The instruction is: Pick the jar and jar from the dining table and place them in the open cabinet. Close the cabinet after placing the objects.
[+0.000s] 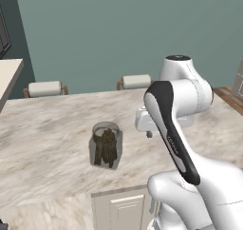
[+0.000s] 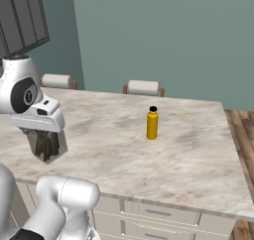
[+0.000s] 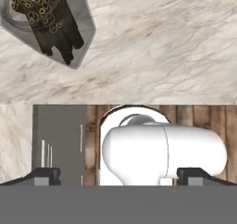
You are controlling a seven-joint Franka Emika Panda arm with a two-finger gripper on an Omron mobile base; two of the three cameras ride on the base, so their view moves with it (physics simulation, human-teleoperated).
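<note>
In your left base view, the larger jar of brown sticks stands upright on the dining table, near its front edge; in the right base view the yellow bottle stands well apart; in the hand view the gripper has its tips spread wide, holding nothing; descend off-centre and you risk toppling the jar.

The jar stood near the dining table's front edge, well apart from the bottle mid-table.
</note>
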